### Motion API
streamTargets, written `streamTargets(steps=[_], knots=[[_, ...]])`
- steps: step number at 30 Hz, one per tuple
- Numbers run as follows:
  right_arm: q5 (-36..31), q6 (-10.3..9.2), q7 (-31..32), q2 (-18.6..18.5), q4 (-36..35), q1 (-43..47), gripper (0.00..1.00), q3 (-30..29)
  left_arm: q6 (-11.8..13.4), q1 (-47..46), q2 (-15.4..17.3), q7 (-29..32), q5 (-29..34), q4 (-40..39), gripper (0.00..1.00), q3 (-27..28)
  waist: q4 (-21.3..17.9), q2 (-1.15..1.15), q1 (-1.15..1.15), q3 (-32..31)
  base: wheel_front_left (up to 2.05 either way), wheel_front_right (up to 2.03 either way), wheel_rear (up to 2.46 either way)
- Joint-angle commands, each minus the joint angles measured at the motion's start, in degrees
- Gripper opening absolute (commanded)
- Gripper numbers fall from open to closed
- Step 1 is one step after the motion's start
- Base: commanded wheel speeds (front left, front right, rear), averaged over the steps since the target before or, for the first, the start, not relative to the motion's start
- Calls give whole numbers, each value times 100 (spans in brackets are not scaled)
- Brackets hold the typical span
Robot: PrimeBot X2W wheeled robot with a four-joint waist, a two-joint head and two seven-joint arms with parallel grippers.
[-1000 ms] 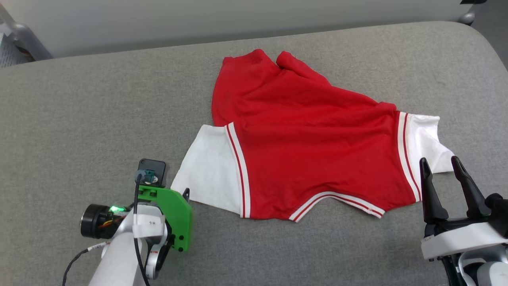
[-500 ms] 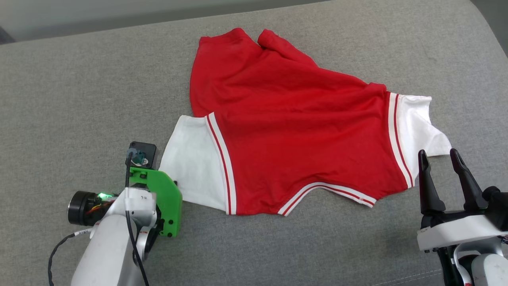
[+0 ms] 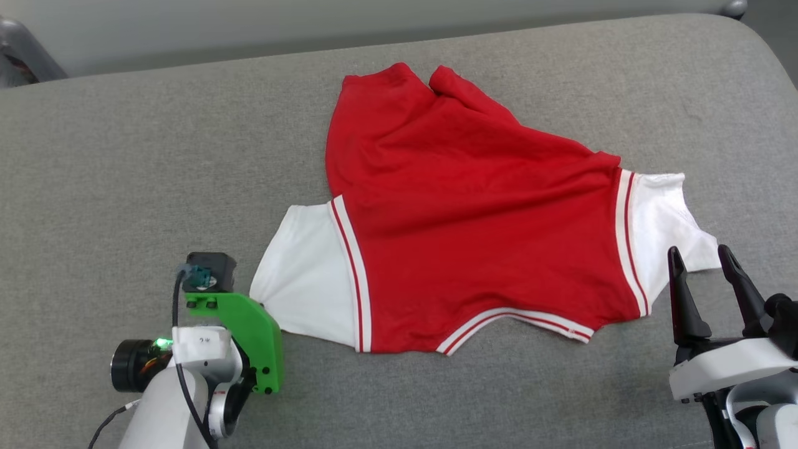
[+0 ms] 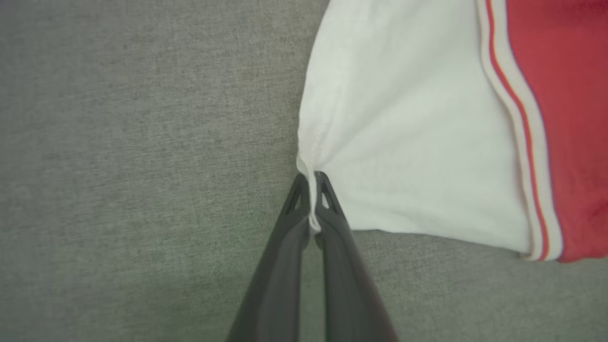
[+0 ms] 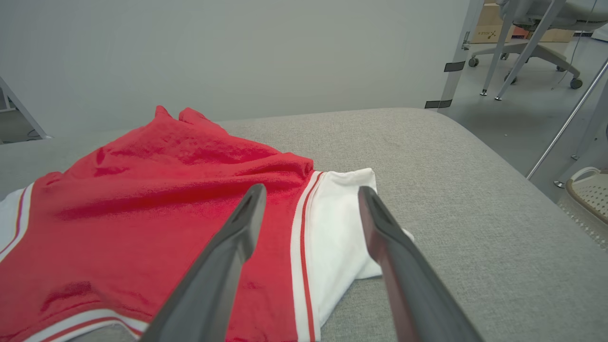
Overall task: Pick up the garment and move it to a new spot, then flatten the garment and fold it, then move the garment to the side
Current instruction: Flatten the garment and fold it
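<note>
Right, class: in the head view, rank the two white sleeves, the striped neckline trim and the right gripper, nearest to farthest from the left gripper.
1. left white sleeve: pinched in the shut left gripper, lower left.
2. striped neckline trim: bottom middle of the garment.
3. right white sleeve: far right.
4. right gripper: open, just beyond that sleeve, lower right.

Your head camera looks steeply down on the whole red jersey T-shirt with white sleeves on the grey fabric-covered table. Your left wrist camera hangs close above one white sleeve; your right wrist camera looks low across the other sleeve.
</note>
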Motion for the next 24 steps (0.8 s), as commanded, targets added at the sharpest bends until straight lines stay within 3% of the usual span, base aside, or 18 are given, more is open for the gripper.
streamTargets(steps=[1, 10, 16, 24], knots=[[-37, -5, 99, 2, -6, 79, 100, -7, 101, 164, 33, -83, -45, -85, 0, 118, 224, 0, 0, -270, 0, 0, 0], [-13, -5, 1122, -212, -38, 362, 100, -71, 231, 708, 124, -8, -366, -968, 0, 453, 585, 0, 0, -575, 0, 0, 0], [78, -5, 2482, -638, -253, 324, 100, -223, 175, 1111, 115, 258, -596, -1653, 0, 420, 729, 0, 0, -531, 0, 0, 0], [487, -5, 4782, -1135, -278, -138, 100, -463, 45, 1275, 81, 569, -890, -2365, 0, 274, 853, 0, 0, -199, 0, 0, 0]])
